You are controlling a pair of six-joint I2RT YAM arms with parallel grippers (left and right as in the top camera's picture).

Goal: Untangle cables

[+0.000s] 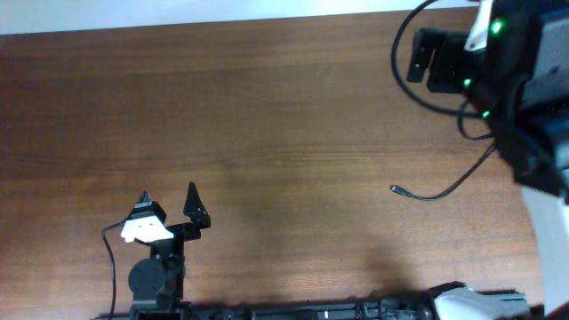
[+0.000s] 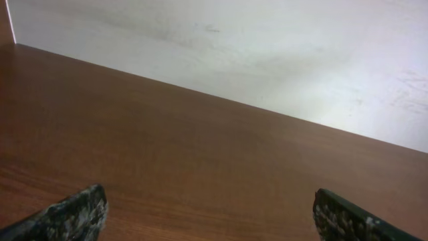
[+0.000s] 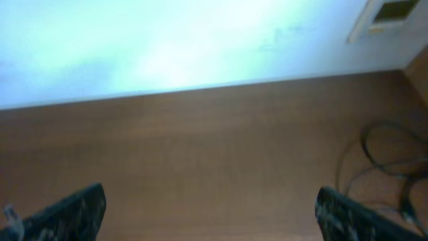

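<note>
The table (image 1: 267, 107) is bare brown wood with the grain running side to side. It fills nearly all of the overhead view. A pale strip runs along its far edge at 12 o'clock, and both wrist views show this to be a plain light wall (image 2: 267, 47). In the right wrist view, a small white panel (image 3: 388, 17) sits on that wall at 1 o'clock. It is too blurred to read.

In the overhead view, the cable (image 1: 436, 196) lies at 3 o'clock. It is one thin black strand with its plug (image 1: 394, 188) pointing toward the table's middle. It curves away toward 2 o'clock until the right arm (image 1: 507, 71) covers it, so how much more lies under there cannot be told. That arm is a dark mass with green lights (very close to the camera), and it is cut off by the frame at 1 to 3 o'clock. Its gripper shows as a dark block at 2 o'clock.

In the right wrist view, thin dark loops (image 3: 381, 154) lie on the wood at 3 o'clock. They are partly cut off by the edge, and too soft to show how they cross.

The right gripper (image 3: 210, 214) has its fingers (image 3: 73, 211) spread wide in the bottom corners, with nothing between them. The left gripper (image 1: 169, 196) is at 7 o'clock in the overhead view, well apart from the cable. Its fingers (image 2: 73, 214) are likewise spread over bare wood, with only the tips in view.
</note>
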